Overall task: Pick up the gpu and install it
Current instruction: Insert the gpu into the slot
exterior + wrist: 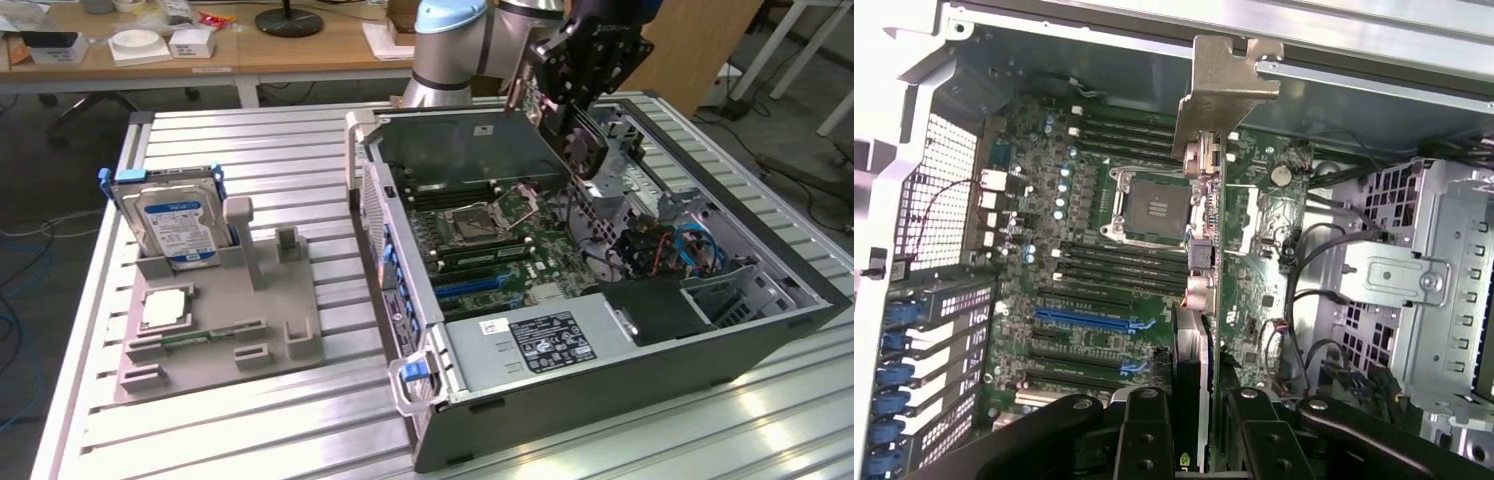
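My gripper (pixel 571 105) hangs over the open computer case (pixel 801 300) and is shut on the gpu (pixel 587 150), a thin dark card held on edge above the motherboard (pixel 494 240). In the wrist view the gpu (pixel 1202 230) shows edge-on between my black fingers (pixel 1144 425), with its metal end bracket (pixel 1226 85) pointing toward the case's far wall. The card is clear of the board, above the area beside the CPU socket (pixel 1151 205). The blue expansion slot (pixel 1084 322) lies off to one side of it.
On the exterior view's left, a grey fixture (pixel 267 330) holds a hard drive (pixel 171 220) upright, a small chip (pixel 163 308) and a memory stick (pixel 200 335). Inside the case are a power supply (pixel 541 340), a drive cage (pixel 1424 290) and cables (pixel 687 250). Desks stand behind.
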Robot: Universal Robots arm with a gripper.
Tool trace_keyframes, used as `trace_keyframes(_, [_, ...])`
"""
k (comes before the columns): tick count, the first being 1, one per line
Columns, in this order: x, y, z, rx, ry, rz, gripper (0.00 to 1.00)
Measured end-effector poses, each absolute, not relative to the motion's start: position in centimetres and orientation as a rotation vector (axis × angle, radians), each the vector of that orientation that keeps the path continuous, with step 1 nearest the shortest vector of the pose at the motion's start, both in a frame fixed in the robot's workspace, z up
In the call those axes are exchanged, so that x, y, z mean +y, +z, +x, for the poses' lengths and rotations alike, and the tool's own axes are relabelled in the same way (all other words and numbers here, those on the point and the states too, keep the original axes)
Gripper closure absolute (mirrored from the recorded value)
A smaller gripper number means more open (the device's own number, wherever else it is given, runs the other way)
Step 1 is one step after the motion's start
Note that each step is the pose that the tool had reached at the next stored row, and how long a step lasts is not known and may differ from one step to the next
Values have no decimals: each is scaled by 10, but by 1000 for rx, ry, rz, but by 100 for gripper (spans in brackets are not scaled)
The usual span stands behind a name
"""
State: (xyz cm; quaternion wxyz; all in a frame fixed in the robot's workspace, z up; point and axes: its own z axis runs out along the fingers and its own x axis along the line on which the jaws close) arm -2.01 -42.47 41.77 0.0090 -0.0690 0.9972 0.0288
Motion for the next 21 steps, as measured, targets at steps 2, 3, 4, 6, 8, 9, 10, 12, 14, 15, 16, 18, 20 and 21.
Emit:
trace_keyframes(2, [-425, 418, -20, 3114, 90, -228, 73])
trace_keyframes(3, [-425, 418, -20, 3114, 90, -234, 73])
trace_keyframes(4, [-425, 418, -20, 3113, 91, -240, 73])
trace_keyframes(6, [-425, 418, -20, 3113, 91, -252, 73])
trace_keyframes(8, [-425, 418, -20, 3112, 91, -262, 73])
trace_keyframes(9, [-425, 418, -20, 3112, 91, -267, 73])
trace_keyframes(10, [-425, 418, -20, 3111, 91, -272, 73])
trace_keyframes(12, [-425, 418, -20, 3111, 92, -282, 73])
trace_keyframes(14, [-425, 418, -20, 3110, 92, -292, 73])
trace_keyframes(15, [-425, 418, -20, 3110, 92, -297, 73])
trace_keyframes(16, [-425, 418, -20, 3109, 92, -302, 73])
trace_keyframes(18, [-425, 418, -20, 3108, 92, -312, 73])
trace_keyframes(20, [-425, 418, -20, 3107, 93, -323, 73])
trace_keyframes(21, [-425, 418, -20, 3107, 93, -329, 73])
